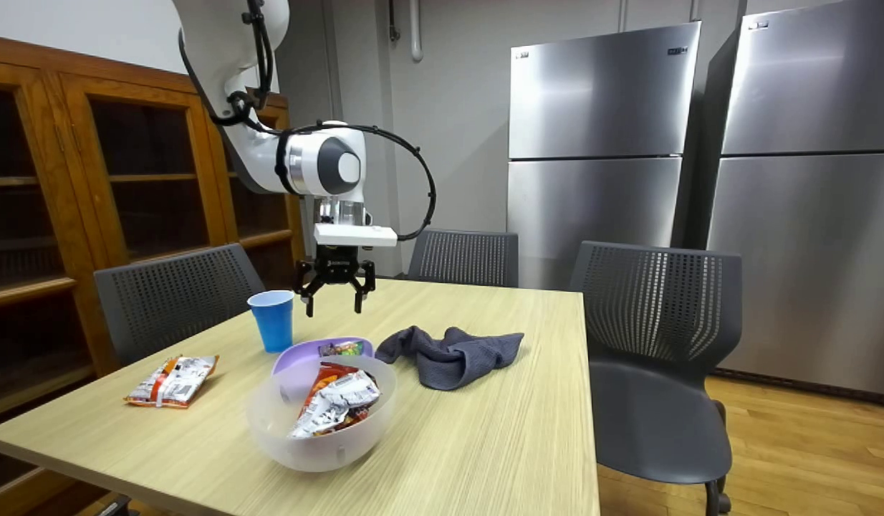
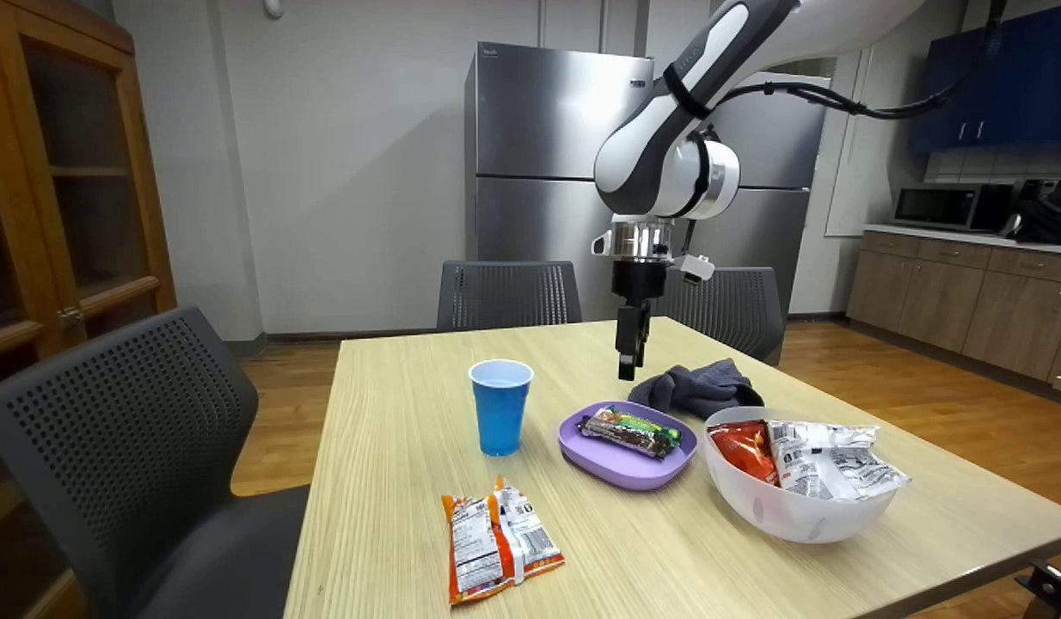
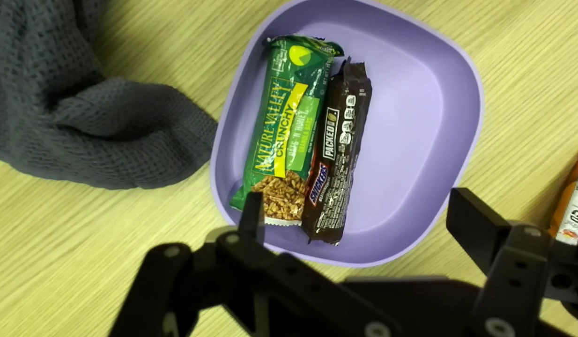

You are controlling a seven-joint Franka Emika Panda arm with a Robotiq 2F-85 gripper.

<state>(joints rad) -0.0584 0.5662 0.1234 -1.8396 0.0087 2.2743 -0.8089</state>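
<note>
Purple dish point(image 3: 401, 126) holds a granola bar point(image 3: 284, 121) and a Snickers point(image 3: 338, 159); beyond its far edge hangs the gripper point(image 1: 334, 307), fingers spread apart.

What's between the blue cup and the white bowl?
A purple dish sits there in both exterior views, holding a Nature Valley bar and a Snickers bar.

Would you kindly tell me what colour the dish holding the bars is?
The dish is light purple, clearest in the wrist view.
</note>
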